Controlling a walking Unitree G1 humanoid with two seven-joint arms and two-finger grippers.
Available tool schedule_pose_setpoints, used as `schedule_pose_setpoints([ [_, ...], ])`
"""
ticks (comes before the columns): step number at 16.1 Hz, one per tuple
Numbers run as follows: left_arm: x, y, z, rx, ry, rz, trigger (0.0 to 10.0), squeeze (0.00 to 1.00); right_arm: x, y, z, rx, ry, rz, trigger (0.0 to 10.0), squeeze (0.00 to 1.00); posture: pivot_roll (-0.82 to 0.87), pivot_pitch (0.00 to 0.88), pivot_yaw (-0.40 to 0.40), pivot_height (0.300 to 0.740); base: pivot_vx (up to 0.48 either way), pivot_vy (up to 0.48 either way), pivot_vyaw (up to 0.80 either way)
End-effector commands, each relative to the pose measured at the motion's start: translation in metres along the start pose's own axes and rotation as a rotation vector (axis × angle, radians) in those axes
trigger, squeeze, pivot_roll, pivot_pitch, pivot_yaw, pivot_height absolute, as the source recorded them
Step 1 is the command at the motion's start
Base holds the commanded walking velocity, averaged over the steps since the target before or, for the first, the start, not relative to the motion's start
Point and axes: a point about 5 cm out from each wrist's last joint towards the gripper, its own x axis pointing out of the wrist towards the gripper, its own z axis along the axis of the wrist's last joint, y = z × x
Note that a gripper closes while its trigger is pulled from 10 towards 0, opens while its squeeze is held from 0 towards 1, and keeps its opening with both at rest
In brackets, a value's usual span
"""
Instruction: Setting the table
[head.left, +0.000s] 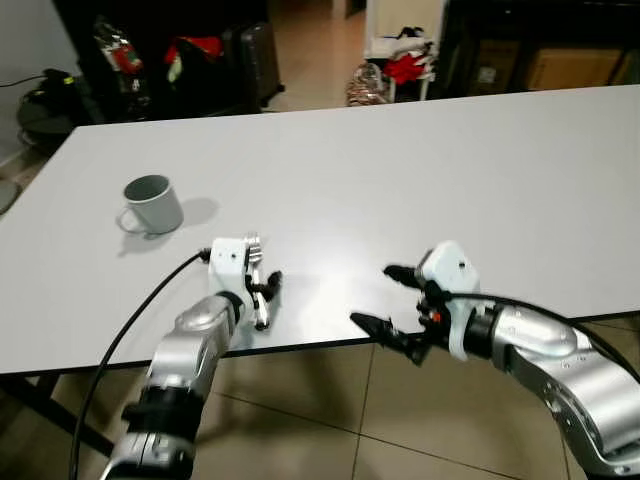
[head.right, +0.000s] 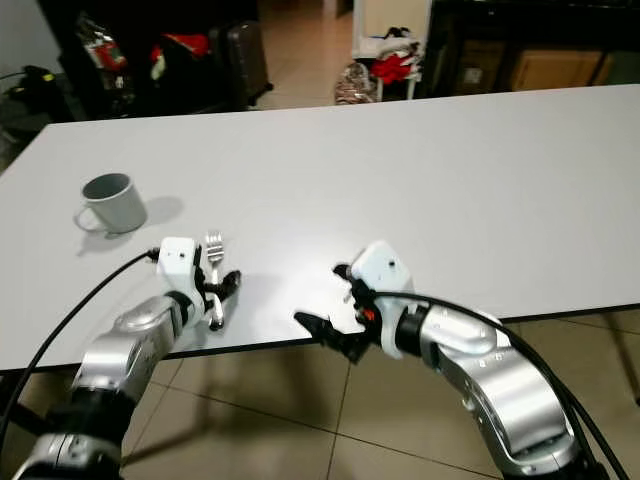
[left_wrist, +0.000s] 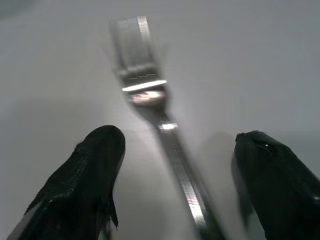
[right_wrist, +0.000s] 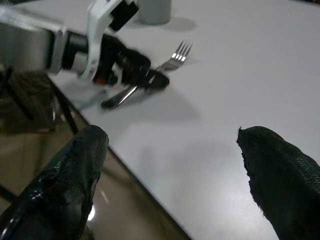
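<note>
A silver fork (left_wrist: 142, 70) lies flat on the white table (head.left: 450, 170) near its front edge, tines pointing away from me. My left gripper (head.left: 262, 297) is open and straddles the fork's handle, one black finger on each side with a gap to both. Farther left on the table stands a grey mug (head.left: 155, 203), upright, its handle turned to the left. My right gripper (head.left: 375, 297) hovers open at the table's front edge, to the right of the fork, with nothing between its fingers (right_wrist: 65, 190). The right wrist view looks across at the left gripper (right_wrist: 145, 75) and the fork (right_wrist: 176, 59).
The table's front edge (head.left: 320, 345) runs just under both grippers, with tiled floor (head.left: 330, 420) below. Beyond the far edge stand dark luggage (head.left: 255, 55) and red things (head.left: 405, 65) on the floor. The table spreads bare to the right and back.
</note>
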Motion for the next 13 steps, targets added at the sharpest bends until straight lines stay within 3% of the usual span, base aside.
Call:
schedule_pose_setpoints([
  [1, 0.002, 0.007, -0.005, -0.002, 0.032, 0.047, 0.0, 0.00, -0.001, 0.005, 0.003, -0.019, -0.011, 0.032, 10.0, 0.00, -0.12, 0.000, 0.120, 0.740, 0.000, 0.000, 0.00],
  [6, 0.010, 0.009, -0.002, 0.012, 0.049, 0.056, 0.0, 0.00, -0.001, 0.008, 0.001, -0.056, 0.003, 0.075, 10.0, 0.00, -0.11, 0.000, 0.125, 0.740, 0.000, 0.000, 0.00],
  [13, 0.011, 0.018, -0.008, -0.063, 0.102, 0.109, 0.0, 0.00, 0.000, 0.011, -0.001, -0.072, 0.018, 0.117, 10.0, 0.00, -0.10, 0.000, 0.128, 0.740, 0.000, 0.000, 0.00],
])
